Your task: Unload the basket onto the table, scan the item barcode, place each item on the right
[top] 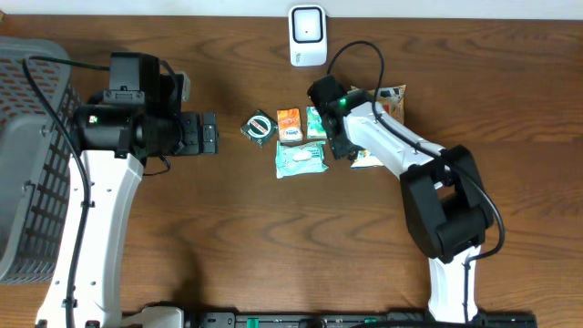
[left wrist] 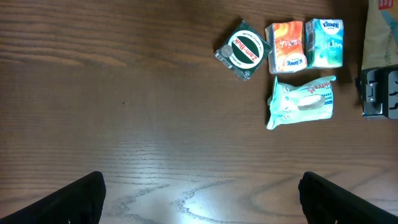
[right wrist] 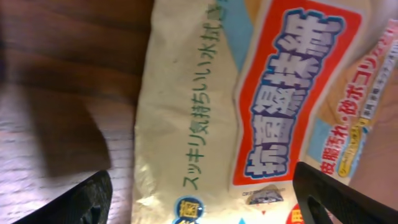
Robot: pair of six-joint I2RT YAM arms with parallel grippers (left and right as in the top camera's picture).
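At the middle of the wooden table, the right gripper hangs low over a beige packet printed with Japanese lettering and a red panel; its two fingers are spread wide above it, and nothing is clasped between them; the packet lies on the wood, partly under the arm, with one corner showing on the arm's far side. Just left of it sit four small goods close together: a teal tissue pack and an orange tissue pack side by side; a dark green tin marked Zam-Buk further left; a pale wet-wipes pouch on the near side of the two tissue packs. At the far edge of the table, well apart from the packet, stands a white scanner. Over on the left, the left gripper points toward the tin, held high above the table; its fingers gape with only bare wood between them. A grey basket fills the left edge.
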